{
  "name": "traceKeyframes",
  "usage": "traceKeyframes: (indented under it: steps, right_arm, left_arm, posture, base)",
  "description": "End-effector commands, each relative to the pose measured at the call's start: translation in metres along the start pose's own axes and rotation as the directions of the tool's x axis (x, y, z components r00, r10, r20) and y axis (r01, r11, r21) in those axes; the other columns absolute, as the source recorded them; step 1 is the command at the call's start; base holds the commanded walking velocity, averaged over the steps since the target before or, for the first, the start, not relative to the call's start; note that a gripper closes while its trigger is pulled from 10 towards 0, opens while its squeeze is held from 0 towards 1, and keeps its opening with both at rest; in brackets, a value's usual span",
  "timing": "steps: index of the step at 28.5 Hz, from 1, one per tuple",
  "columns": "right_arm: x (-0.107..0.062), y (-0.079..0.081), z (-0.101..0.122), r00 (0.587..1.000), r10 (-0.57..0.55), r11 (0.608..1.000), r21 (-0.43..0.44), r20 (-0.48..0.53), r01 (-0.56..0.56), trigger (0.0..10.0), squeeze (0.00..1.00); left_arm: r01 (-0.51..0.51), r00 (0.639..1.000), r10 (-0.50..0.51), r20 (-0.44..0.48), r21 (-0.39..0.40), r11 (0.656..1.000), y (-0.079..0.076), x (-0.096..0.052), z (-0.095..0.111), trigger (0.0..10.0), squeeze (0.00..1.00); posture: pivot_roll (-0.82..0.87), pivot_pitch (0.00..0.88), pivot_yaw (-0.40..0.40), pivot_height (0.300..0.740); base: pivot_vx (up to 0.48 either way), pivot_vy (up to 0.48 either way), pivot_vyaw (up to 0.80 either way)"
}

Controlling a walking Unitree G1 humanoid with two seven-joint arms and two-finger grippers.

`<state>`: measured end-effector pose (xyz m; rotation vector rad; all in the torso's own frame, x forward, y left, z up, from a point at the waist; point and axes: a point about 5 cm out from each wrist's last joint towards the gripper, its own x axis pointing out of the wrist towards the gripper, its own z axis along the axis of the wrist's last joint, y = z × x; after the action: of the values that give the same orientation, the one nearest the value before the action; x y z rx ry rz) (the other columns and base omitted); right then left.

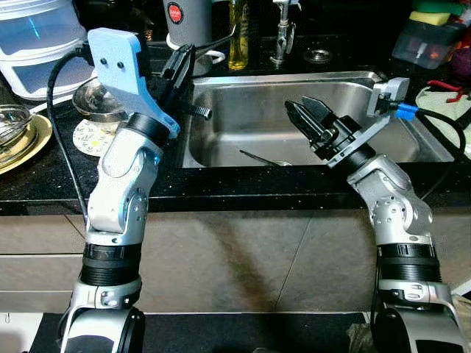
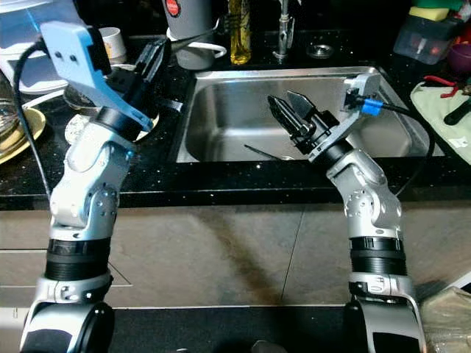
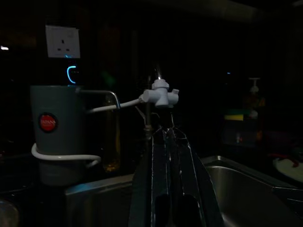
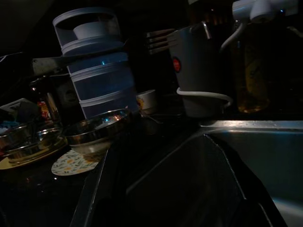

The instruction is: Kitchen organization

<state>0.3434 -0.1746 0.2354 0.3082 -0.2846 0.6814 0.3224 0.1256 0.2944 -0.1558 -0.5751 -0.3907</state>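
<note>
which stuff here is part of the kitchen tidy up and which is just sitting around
Likely part of the job:
- spoon lying in the sink
- steel bowl on the floral coaster
- left end effector, at the sink's left rim
- right end effector, open over the basin

Just lying about:
- oil bottle
- grey canister
- stacked plastic containers
- faucet

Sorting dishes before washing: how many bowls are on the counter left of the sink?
At least 3. A steel bowl sits on a patterned coaster beside the sink; steel bowls sit on a gold plate further left. The left arm may hide others.
</note>
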Motion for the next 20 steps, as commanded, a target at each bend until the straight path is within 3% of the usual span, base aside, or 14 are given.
traceKeyframes:
  steps: [1, 7, 12, 20]
  right_arm:
    - [0.001, -0.001, -0.002, 1.0, -0.006, 1.0, 0.005, -0.004, 0.006, 10.0, 0.0]
    - [0.001, -0.001, -0.002, 1.0, -0.012, 1.0, 0.0, -0.006, 0.012, 10.0, 0.0]
    - [0.002, -0.001, -0.002, 1.0, -0.009, 1.0, -0.001, -0.008, 0.009, 10.0, 0.0]
    - [0.003, 0.0, -0.003, 1.0, -0.008, 1.0, -0.001, -0.009, 0.007, 10.0, 0.0]
  left_arm:
    - [-0.004, 1.0, 0.004, -0.019, 0.0, 1.0, 0.004, 0.0, -0.003, 10.0, 0.0]
    - [0.003, 0.999, -0.003, -0.035, -0.012, 1.0, 0.003, -0.001, -0.007, 10.0, 0.0]
    - [0.016, 0.998, -0.018, -0.059, -0.031, 0.999, 0.002, -0.003, -0.013, 10.0, 0.0]
    - [0.031, 0.998, -0.033, -0.057, -0.037, 0.999, 0.004, 0.0, -0.014, 10.0, 0.0]
  posture:
    - [0.0, 0.038, -0.014, 0.732]
    - [0.0, 0.036, -0.014, 0.732]
    - [0.0, 0.035, -0.016, 0.732]
    - [0.0, 0.033, -0.013, 0.732]
  base:
    - [0.0, 0.0, 0.0]
    - [0.0, 0.0, 0.0]
    - [0.0, -0.472, 0.0]
    - [0.0, 0.0, 0.0]
